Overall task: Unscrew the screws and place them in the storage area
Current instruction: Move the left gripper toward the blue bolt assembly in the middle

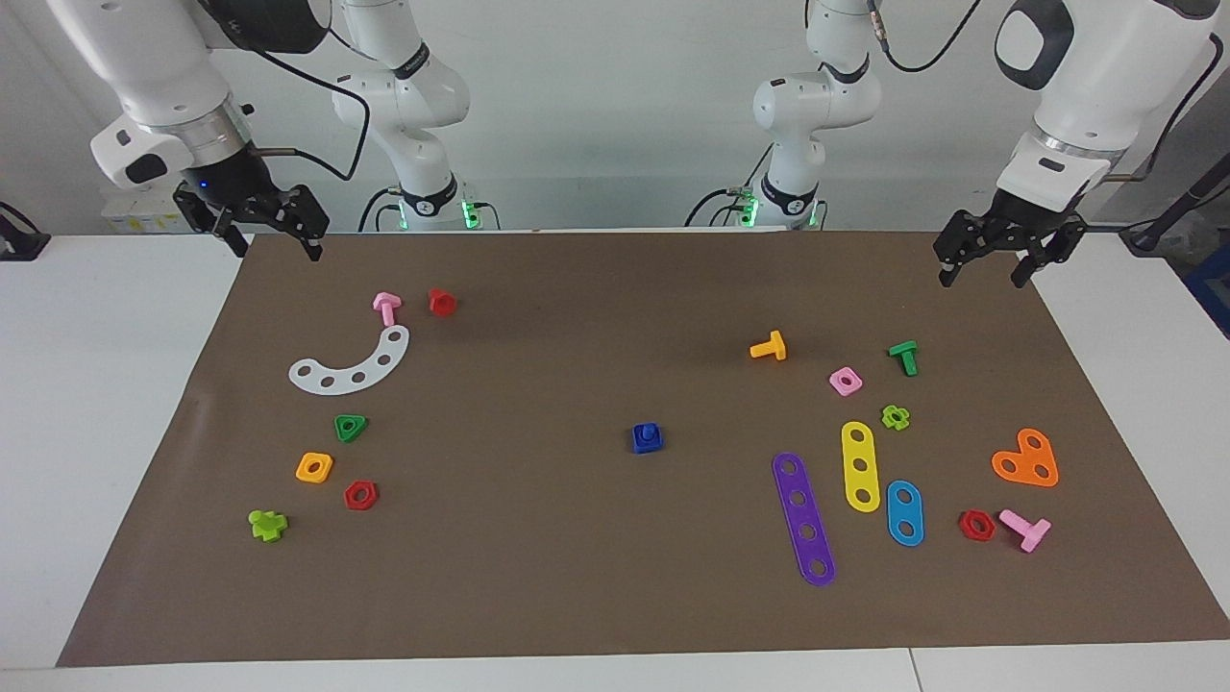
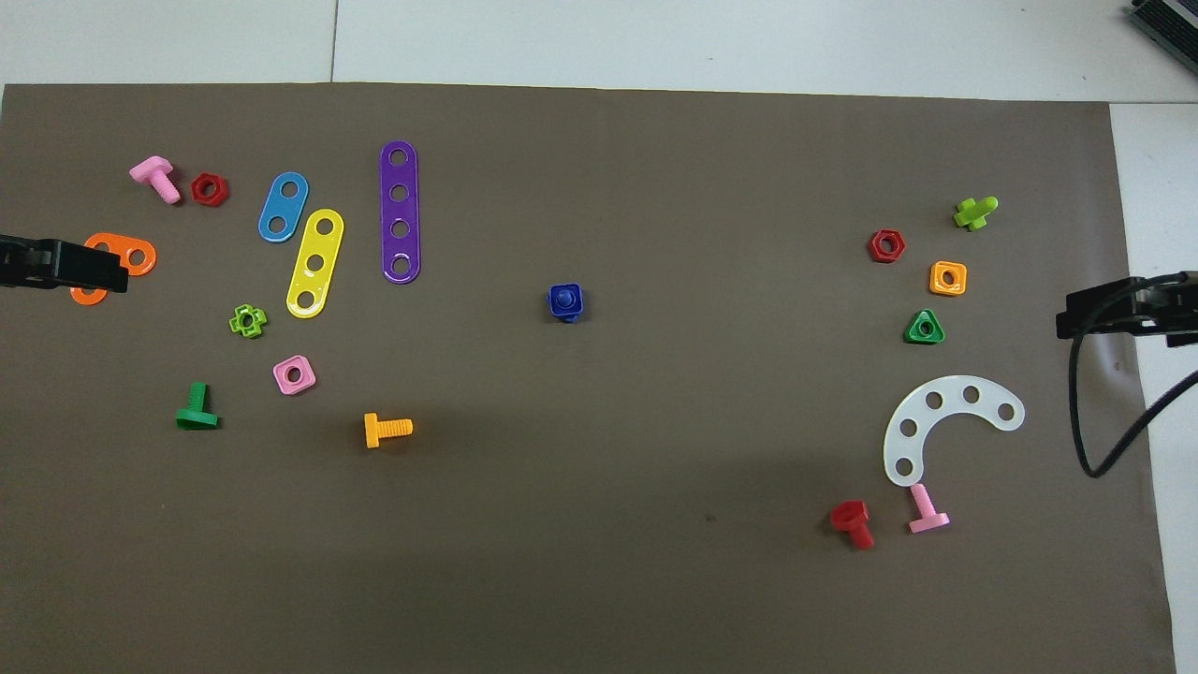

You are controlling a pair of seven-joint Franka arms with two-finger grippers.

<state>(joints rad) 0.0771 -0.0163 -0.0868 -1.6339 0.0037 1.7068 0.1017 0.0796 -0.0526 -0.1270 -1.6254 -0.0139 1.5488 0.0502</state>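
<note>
Sitting in the middle of the brown mat is the dark blue screw, and it is poking up through a dark blue square nut. Nothing is touching it. Every other toy is lying well apart from that blue pair.

Both arms are waiting up in the air. The left gripper is hanging over the mat's edge at the left arm's end, with its fingers spread apart and holding nothing. The right gripper is hanging over the mat's edge at the right arm's end, fingers also spread and empty.

I am thinking the screw is light, hard plastic and a bit slippery. It is small, so it could tip or slide. One gripper should probably be pinching the little shaft sticking up, while the other is holding the nut by its flat sides.

Counting the loose screws around the blue pair, I am seeing six: two pink, one red, one orange, one dark green, and one light green cross-shaped one. Counting loose nuts, I am seeing six: two red, one pink, one orange, one green triangle, one light green. Flat pieces with holes are making five: purple, yellow, light blue, an orange heart shape, and a white curved one.
</note>
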